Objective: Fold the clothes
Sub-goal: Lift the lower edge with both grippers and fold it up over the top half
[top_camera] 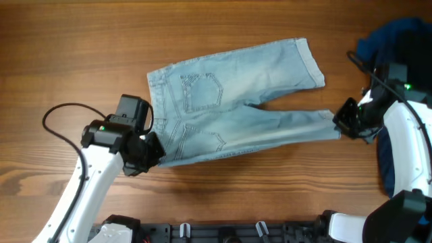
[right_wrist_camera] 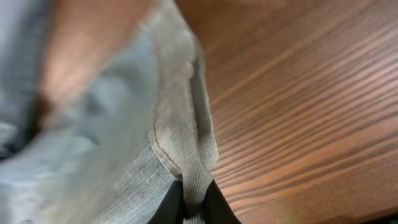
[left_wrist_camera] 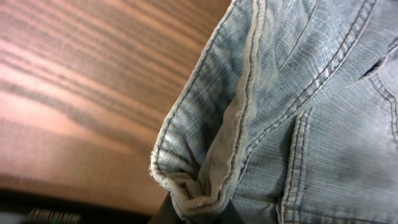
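The shorts (top_camera: 236, 81) are faded, matt denim cloth with raised stitched seams, while the table (top_camera: 81, 40) is smooth, faintly glossy, brown grained wood.

- The left arm (top_camera: 84, 185) stretches in from the 7 o'clock edge of the overhead view and slants toward 1 o'clock. Its black wrist is bent toward 3 o'clock.
- The left gripper (top_camera: 154, 150) is clamped tight on the waistband corner of the denim shorts (top_camera: 236, 101).
- The right arm (top_camera: 413, 145) stands up from 5 o'clock, with its wrist turned toward 9 o'clock.
- The right gripper (top_camera: 339, 120) pinches a leg hem, its fingers closed on the cloth.
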Robot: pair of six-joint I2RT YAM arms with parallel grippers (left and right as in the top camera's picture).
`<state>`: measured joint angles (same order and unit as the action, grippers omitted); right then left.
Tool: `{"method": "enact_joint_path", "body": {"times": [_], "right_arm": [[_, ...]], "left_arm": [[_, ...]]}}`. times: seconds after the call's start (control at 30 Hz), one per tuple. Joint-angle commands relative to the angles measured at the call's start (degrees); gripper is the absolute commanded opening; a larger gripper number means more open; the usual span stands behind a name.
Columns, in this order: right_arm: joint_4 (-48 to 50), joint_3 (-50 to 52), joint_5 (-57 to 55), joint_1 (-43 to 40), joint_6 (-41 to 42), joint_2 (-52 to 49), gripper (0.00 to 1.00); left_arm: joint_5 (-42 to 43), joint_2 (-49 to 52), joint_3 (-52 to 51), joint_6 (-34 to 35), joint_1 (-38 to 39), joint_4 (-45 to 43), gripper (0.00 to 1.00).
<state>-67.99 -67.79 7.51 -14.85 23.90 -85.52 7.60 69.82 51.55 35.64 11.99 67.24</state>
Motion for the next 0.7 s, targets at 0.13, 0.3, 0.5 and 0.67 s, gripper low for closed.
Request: {"method": "enact_joint_path", "body": {"times": [0.13,0.3,0.5,0.67], "right_arm": [[1.16,-12.13,-3.67,3.78,-2.45,1.09,0.04],[5.16,-13.60,-5.27,4.83,-2.95,0.74,0.04],[10.29,-13.60,-5.05,4.83,-2.91,-1.57,0.04],[13.94,-13.60,-4.94,4.83,-2.93,-4.39,0.04]], "left_arm": [[-4.96,-2.23,5.66,-0.90,-0.26,1.97,0.04],[-5.95,0.07,8.48,-0.92,-0.26,-2.16,0.04],[-13.75,3.23,10.16,-0.92,-0.26,-10.34,0.04],[-16.72,5.27,11.17,-0.96,-0.31,-17.27,0.04]]}}
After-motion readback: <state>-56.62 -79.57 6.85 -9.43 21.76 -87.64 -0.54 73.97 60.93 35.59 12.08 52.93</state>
